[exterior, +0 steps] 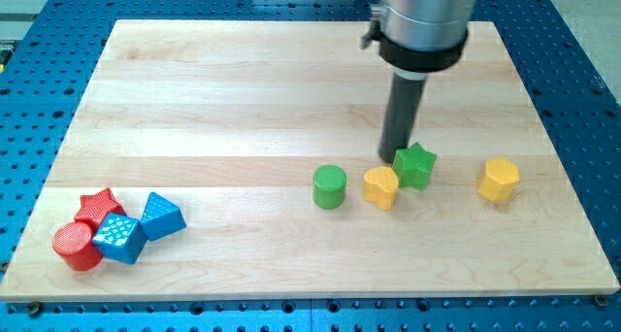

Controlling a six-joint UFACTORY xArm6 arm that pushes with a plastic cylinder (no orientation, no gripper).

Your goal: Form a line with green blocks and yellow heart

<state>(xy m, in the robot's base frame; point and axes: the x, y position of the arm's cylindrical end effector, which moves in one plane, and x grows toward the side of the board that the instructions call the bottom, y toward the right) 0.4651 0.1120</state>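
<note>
A green cylinder (330, 186), a yellow heart (380, 187) and a green star (415, 166) sit close together right of the board's middle. The heart touches the star's lower left side; a small gap separates the heart from the cylinder. My tip (393, 158) stands just above the heart and against the star's left side.
A yellow hexagon block (499, 180) lies alone to the right of the star. A red star (96, 206), a red cylinder (76, 246), and two blue blocks (121, 237) (162, 215) cluster at the lower left of the wooden board (194, 99).
</note>
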